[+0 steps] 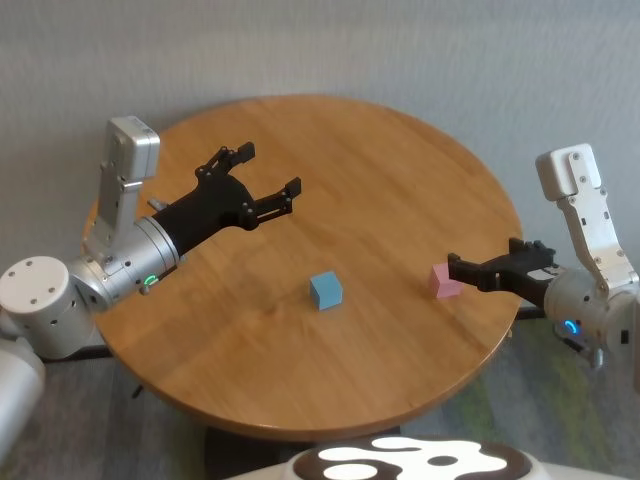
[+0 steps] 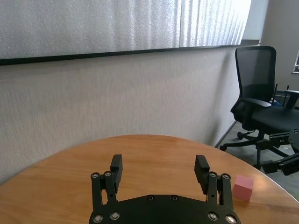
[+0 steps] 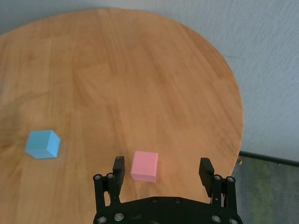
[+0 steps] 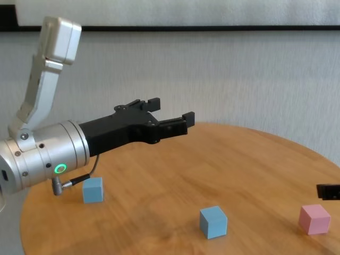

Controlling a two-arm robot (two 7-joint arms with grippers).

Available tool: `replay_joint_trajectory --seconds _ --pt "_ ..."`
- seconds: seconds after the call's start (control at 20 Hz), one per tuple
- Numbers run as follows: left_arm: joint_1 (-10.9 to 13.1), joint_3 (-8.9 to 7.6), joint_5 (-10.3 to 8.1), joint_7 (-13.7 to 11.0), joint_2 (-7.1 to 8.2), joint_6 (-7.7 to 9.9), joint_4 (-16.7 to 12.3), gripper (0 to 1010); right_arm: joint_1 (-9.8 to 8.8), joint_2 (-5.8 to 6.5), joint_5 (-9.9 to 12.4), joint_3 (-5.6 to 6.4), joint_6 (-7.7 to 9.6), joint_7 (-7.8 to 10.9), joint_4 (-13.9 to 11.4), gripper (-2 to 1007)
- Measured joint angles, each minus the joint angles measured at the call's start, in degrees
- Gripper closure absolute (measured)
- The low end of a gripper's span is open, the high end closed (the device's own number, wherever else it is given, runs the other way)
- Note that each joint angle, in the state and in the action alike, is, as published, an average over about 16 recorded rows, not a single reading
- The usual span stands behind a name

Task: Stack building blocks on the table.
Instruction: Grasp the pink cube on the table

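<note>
On the round wooden table (image 1: 380,180) a pink block (image 1: 445,281) lies near the right edge. My right gripper (image 1: 483,255) hovers open just to the right of it. In the right wrist view the pink block (image 3: 144,165) sits just ahead of the open gripper (image 3: 161,163), closer to one fingertip. A light blue block (image 1: 326,290) rests mid-table, toward the front. A second light blue block (image 4: 92,189) shows only in the chest view, under my left forearm. My left gripper (image 1: 268,170) is held open and empty above the table's left side.
A grey wall rises behind the table. A black office chair (image 2: 257,93) stands on the floor beyond the table's right side. The table's rim (image 3: 236,121) drops off close to the right of the pink block.
</note>
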Motion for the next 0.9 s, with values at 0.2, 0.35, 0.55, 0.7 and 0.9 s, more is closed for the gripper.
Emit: replay_joint_trajectory --seconds 0.2,0.35,0.55,0.7,0.9 --pt "0.0 0.0 0.0 0.0 0.0 0.0 0.0 9 -0.91 -2.49 0.5 1.12 4.8 -3.93 -1.28 0" --pt "0.0 0.0 0.0 0.0 0.0 0.0 0.0 8 -1.23 -3.96 0.02 1.23 6.71 -5.68 -1.45 0" --pt "0.0 0.0 0.0 0.0 0.0 0.0 0.0 8 -1.14 -5.47 -1.36 0.61 7.37 -7.22 -0.57 0" --pt "0.0 0.0 0.0 0.0 0.0 0.0 0.0 8 -0.87 -6.5 -2.52 0.04 7.29 -8.08 0.57 0" --pt "0.0 0.0 0.0 0.0 0.0 0.0 0.0 8 -0.3 -8.08 -3.8 -0.49 6.87 -8.98 2.37 0"
